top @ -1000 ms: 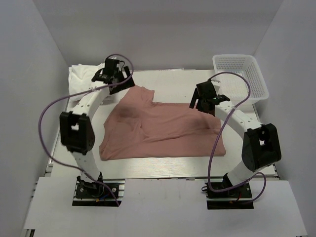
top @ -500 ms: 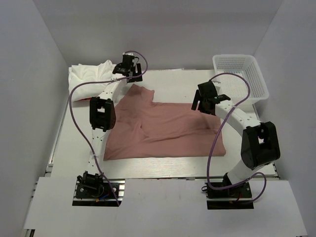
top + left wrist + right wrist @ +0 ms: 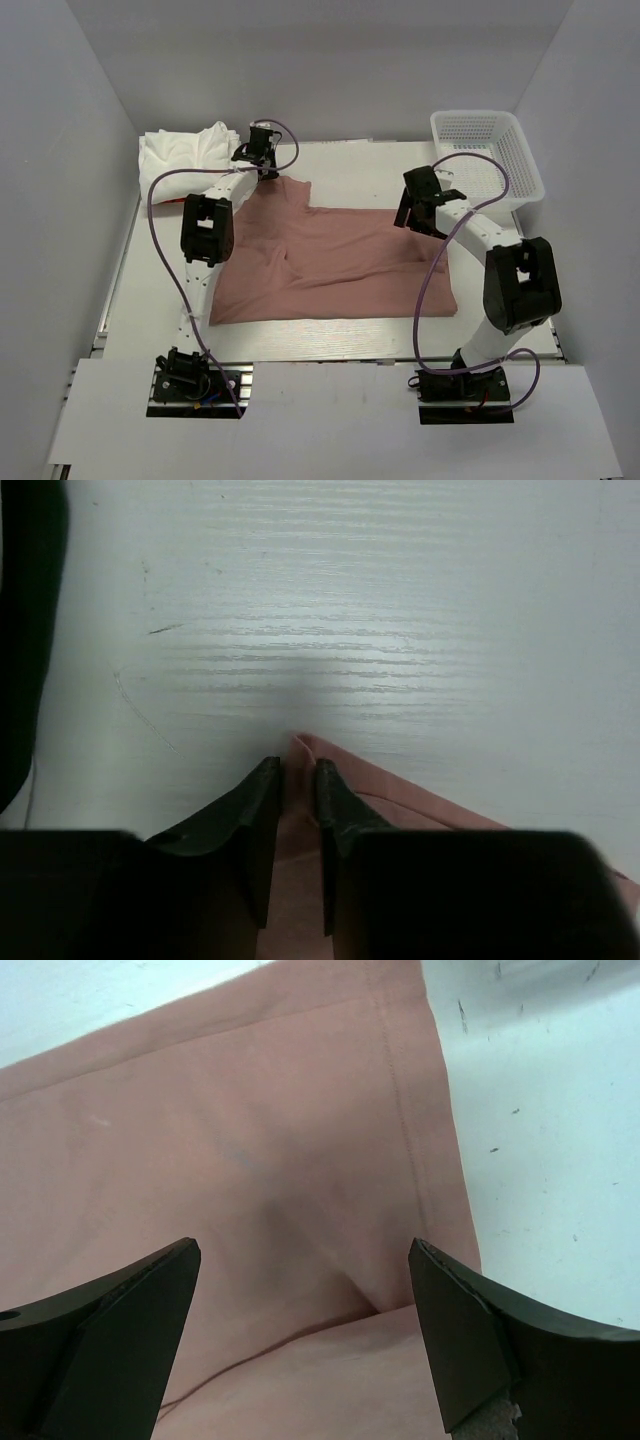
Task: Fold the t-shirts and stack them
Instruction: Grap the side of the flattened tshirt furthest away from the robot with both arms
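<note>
A dusty pink t-shirt (image 3: pixel 340 265) lies spread flat on the white table, plain side up. My left gripper (image 3: pixel 266 170) is at its far left corner. In the left wrist view, the left gripper (image 3: pixel 298 770) has its jaws drawn close together with that pink corner (image 3: pixel 400 795) pinched between them. My right gripper (image 3: pixel 412 215) hovers over the shirt's far right edge. In the right wrist view, the right gripper (image 3: pixel 305 1260) stands wide open above a fold of the pink cloth (image 3: pixel 250 1140), holding nothing. White t-shirts (image 3: pixel 185 150) lie piled at the far left corner.
A white mesh basket (image 3: pixel 490 150) stands at the far right corner, just beyond the right arm. Bare table (image 3: pixel 540 1110) shows right of the shirt's hem. Grey walls close in on the left, far and right sides.
My left arm has stretched out to the pink shirt's far left corner, and its jaws have closed from wide open onto the cloth. The right gripper has sunk slightly lower, still open.
</note>
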You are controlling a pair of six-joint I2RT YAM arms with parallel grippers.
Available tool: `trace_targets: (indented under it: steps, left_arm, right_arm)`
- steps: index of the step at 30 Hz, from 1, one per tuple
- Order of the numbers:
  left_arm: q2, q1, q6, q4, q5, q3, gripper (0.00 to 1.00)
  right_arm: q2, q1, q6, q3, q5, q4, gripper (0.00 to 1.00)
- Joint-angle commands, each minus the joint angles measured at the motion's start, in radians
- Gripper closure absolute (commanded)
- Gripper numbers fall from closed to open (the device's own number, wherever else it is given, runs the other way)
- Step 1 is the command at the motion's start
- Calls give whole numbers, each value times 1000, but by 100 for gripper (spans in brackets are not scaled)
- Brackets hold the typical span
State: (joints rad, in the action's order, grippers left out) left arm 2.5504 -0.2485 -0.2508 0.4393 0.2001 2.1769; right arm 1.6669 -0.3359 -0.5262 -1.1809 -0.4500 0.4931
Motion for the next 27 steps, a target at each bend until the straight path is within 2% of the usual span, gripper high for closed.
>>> trace_targets:
  steps: [1, 2, 3, 9, 12, 15, 21, 27]
  left_arm:
    - [-25, -17, -11, 49, -93, -71, 72]
    - [-25, -17, -11, 59, -102, -71, 94]
    - [-25, -17, -21, 70, -102, -71, 100]
    - [-88, -17, -8, 10, -74, -103, 100]
    - [-137, -17, 4, -20, -65, -114, 100]
    - [-198, -17, 14, -63, -80, -152, 100]
    - [-314, -17, 47, -149, -103, -304, 100]
    - [-395, -17, 90, -194, -126, -403, 100]
  right_arm:
    - [40, 9, -46, -51, -36, 42, 9]
    - [47, 14, -58, -52, -42, 44, 9]
    - [65, 9, -66, -59, -42, 44, 9]
    - [221, 14, -173, -230, -88, 108, 9]
    - [313, 11, -288, -365, -162, 153, 9]
    - [369, 12, -342, -424, -210, 151, 9]
    - [497, 9, -422, -611, -272, 252, 9]
    - [590, 15, -448, -651, -300, 294, 9]
